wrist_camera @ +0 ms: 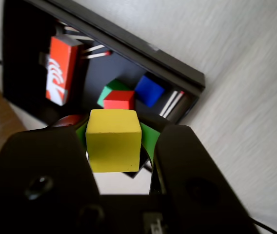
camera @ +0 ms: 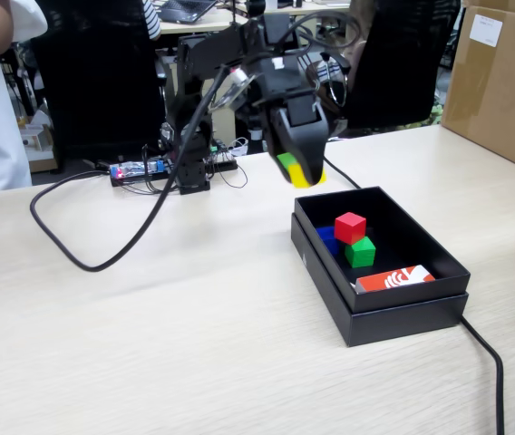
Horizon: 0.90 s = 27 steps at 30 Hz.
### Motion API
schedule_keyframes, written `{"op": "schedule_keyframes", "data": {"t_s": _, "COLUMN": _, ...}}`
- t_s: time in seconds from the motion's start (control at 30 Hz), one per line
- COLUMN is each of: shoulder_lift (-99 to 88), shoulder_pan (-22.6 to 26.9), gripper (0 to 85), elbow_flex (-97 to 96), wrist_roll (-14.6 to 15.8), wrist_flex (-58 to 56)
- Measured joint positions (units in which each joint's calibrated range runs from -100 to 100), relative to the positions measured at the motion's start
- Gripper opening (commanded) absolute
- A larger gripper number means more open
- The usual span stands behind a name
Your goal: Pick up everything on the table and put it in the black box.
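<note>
Pale beige wood grain covers the table (camera: 149,344), with office chairs and a brown carton (camera: 502,82) behind it. From the fixed view, the gripper (camera: 301,172) hangs in the air just beyond the far left corner of the black box (camera: 403,313), clamped on the yellow cube (camera: 305,175) — presumably carried high to clear the box wall before release. Inside the box, the red cube (camera: 350,227) rests on the green cube (camera: 361,251), the blue cube (camera: 328,239) beside them, and a red-and-white packet (camera: 395,278) lies near the front wall. A thick black cable (camera: 85,249) loops across the table.

From the wrist view, the yellow cube (wrist_camera: 113,140) sits squarely between the gripper's (wrist_camera: 114,146) jaws — matte, solid-coloured, sharp-edged. Below it the black box (wrist_camera: 177,73) shows the red cube (wrist_camera: 119,100), green cube (wrist_camera: 110,89) and blue cube (wrist_camera: 149,90) clustered together, the packet (wrist_camera: 62,70) apart.
</note>
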Motion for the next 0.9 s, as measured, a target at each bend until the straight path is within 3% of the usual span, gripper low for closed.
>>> {"op": "schedule_keyframes", "data": {"t_s": 0.13, "shoulder_lift": 5.18, "shoulder_pan": 1.37, "gripper": 6.4, "elbow_flex": -4.66, "wrist_roll": 2.34, "wrist_flex": 0.0}}
{"op": "schedule_keyframes", "data": {"t_s": 0.4, "shoulder_lift": 12.04, "shoulder_pan": 1.32, "gripper": 7.7, "elbow_flex": -6.39, "wrist_roll": 3.27, "wrist_flex": 0.0}}
{"op": "schedule_keyframes", "data": {"t_s": 0.5, "shoulder_lift": 13.46, "shoulder_pan": 1.37, "gripper": 26.2, "elbow_flex": -6.39, "wrist_roll": 3.57, "wrist_flex": 0.0}}
{"op": "schedule_keyframes", "data": {"t_s": 0.77, "shoulder_lift": 12.82, "shoulder_pan": 1.42, "gripper": 32.7, "elbow_flex": -7.67, "wrist_roll": 3.81, "wrist_flex": 0.08}}
{"op": "schedule_keyframes", "data": {"t_s": 0.8, "shoulder_lift": 11.91, "shoulder_pan": 1.42, "gripper": 36.2, "elbow_flex": -7.67, "wrist_roll": 3.81, "wrist_flex": 0.08}}
{"op": "schedule_keyframes", "data": {"t_s": 0.83, "shoulder_lift": 10.1, "shoulder_pan": 1.32, "gripper": 45.1, "elbow_flex": -7.67, "wrist_roll": 3.81, "wrist_flex": 0.08}}
{"op": "schedule_keyframes", "data": {"t_s": 0.9, "shoulder_lift": 2.98, "shoulder_pan": 0.78, "gripper": 46.3, "elbow_flex": -7.76, "wrist_roll": 3.57, "wrist_flex": 0.08}}
